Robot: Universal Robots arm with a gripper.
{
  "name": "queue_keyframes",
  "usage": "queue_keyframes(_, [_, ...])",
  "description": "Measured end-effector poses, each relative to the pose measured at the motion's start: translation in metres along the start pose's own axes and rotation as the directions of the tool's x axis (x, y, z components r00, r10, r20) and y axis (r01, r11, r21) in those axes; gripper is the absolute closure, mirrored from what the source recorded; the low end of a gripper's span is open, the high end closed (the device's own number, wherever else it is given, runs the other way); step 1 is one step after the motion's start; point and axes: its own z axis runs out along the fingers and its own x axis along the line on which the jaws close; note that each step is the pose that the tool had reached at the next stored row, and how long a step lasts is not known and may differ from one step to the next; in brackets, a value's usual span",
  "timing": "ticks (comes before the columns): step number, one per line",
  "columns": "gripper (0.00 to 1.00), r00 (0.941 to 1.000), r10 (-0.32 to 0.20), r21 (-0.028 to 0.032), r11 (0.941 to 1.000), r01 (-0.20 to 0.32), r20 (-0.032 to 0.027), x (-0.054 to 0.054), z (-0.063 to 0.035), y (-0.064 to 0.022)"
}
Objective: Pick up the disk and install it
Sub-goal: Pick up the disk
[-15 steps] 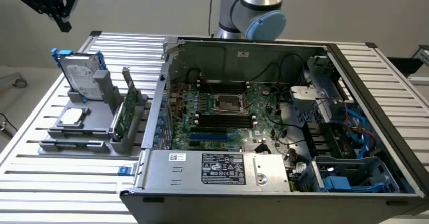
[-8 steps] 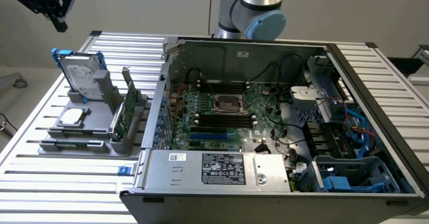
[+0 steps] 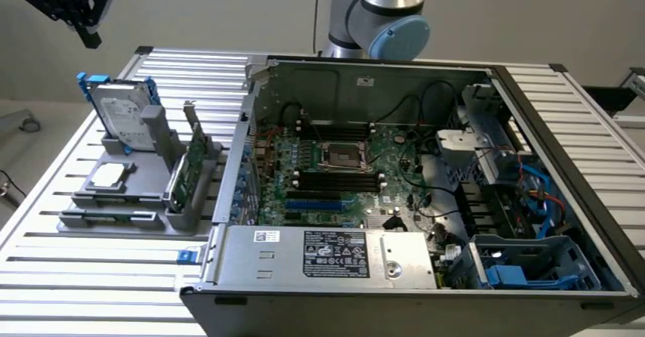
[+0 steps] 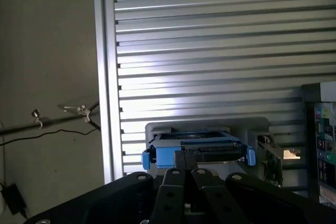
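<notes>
- Exterior view: the gripper point(image 3: 89, 35) is seen high in the upper part of the exterior view's left, well above the slatted table point(image 3: 60, 276) and touching nothing.
- The disk point(image 3: 121, 114) is parked upright on its edge in the grey holder point(image 3: 111, 201) at the exterior view's left, label side facing the camera, blue carrier around it. It is not yet picked.
- In the same holder a green card point(image 3: 189, 167) stands just beside the disk and a square chip point(image 3: 108, 175) lies flat in front of it.
- The open computer case point(image 3: 575, 186) fills the middle. A blue drive cage point(image 3: 534, 265) sits in its lower corner on the exterior view's right, well apart from the disk.
- Wrist view: the gripper point(image 4: 185, 158) is seen with fingertips brought together and nothing held between them.
- The disk point(image 4: 220, 148) is seen edge-on directly past the fingertips, seated in the grey holder point(image 4: 252, 124) on the slatted table point(image 4: 210, 51), with the green card point(image 4: 270, 158) next to it.
- Handling, as judged: rigid, dense for its size, shock-sensitive. The metal faces are probably slick, and the plastic carrier may flex slightly.
- Best hold, as judged: the upper edge standing clear of the holder, pinched across the two flat faces, with the green card kept clear.
</notes>
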Motion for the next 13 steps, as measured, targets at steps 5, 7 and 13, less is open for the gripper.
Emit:
queue_keyframes(5, [0.89,0.9999,-0.015,0.0007,0.9999,0.015,-0.0011,0.0007,0.0011,-0.0001])
queue_keyframes(7, [0.89,0.9987,-0.051,0.0017,0.9987,0.051,-0.0046,0.0006,0.0016,-0.0002])
queue_keyframes(13, [0.89,0.9873,-0.158,0.0038,0.9873,0.159,-0.0146,0.0005,0.0043,-0.0004])
